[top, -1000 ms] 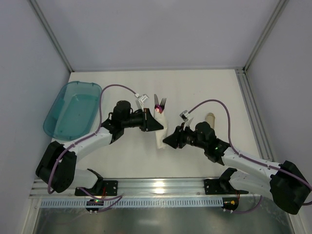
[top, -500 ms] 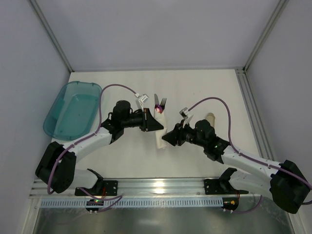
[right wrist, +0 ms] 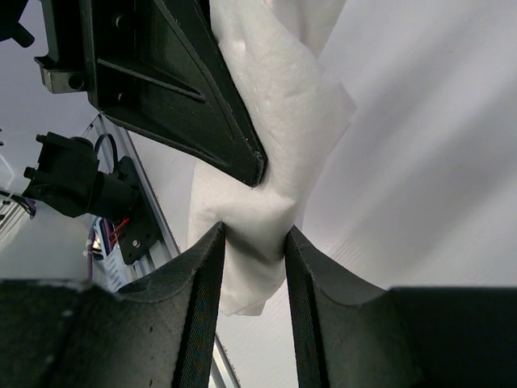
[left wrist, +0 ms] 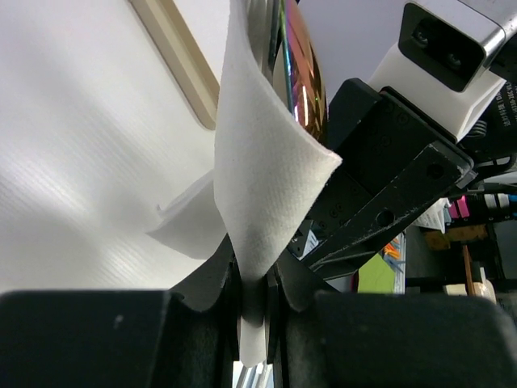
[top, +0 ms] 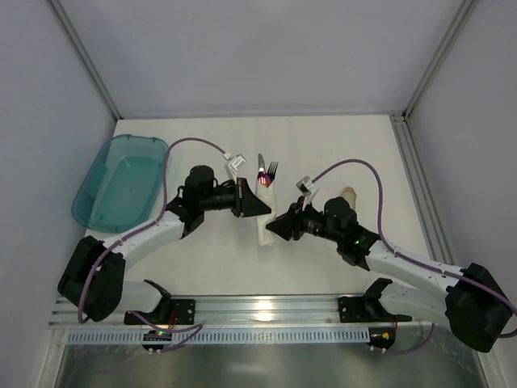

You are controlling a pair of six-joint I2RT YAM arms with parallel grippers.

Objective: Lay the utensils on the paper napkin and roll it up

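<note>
The paper napkin (top: 264, 217) is held up as a loose white bundle above mid-table, wrapped round the utensils. Fork tines (top: 271, 169) and a knife tip (top: 260, 162) stick out of its far end. My left gripper (top: 260, 208) comes from the left and is shut on a fold of the napkin (left wrist: 262, 170). An iridescent spoon bowl (left wrist: 300, 77) shows behind that fold. My right gripper (top: 270, 229) comes from the right, with its jaws part open around the lower part of the napkin (right wrist: 271, 137). The left gripper's black finger (right wrist: 182, 89) lies just above.
A translucent teal tub (top: 121, 181) stands at the left of the table. A tan tube (top: 347, 196) lies right of the napkin, behind the right arm. Metal frame posts run along the back corners and the right side.
My right gripper has shifted slightly left and away from the arm bases, and the napkin's near end has drawn in a little. The left gripper has held still.
</note>
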